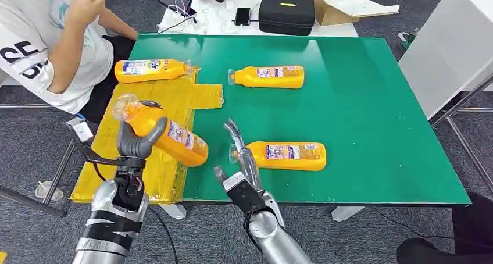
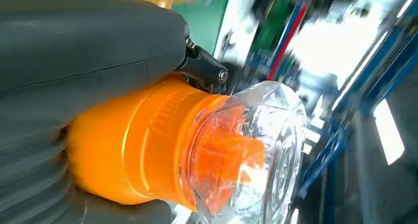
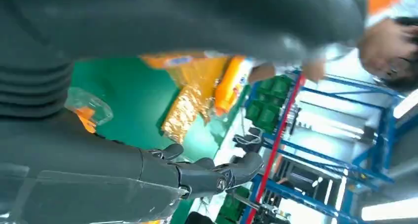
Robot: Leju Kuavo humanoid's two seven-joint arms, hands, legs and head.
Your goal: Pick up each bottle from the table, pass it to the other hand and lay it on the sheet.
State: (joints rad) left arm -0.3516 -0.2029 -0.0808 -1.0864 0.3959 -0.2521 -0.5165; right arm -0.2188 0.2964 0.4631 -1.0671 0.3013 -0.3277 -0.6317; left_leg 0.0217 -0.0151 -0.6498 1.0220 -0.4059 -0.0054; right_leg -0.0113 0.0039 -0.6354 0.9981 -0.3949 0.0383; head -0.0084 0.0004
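While the green table (image 1: pixel 360 101) carries two orange bottles lying flat, I see the yellow sheet (image 1: pixel 145 110) hold a third at its far edge. My left hand (image 1: pixel 135 143) wraps its fingers around a fourth bottle (image 1: pixel 165 133) above the sheet; my right hand (image 1: pixel 239 162) hangs empty, fingers spread.

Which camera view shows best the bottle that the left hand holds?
The head view: the whole held bottle shows, tilted in the left hand above the yellow sheet. The left wrist view gives its cap end; the right wrist view a blurred part.
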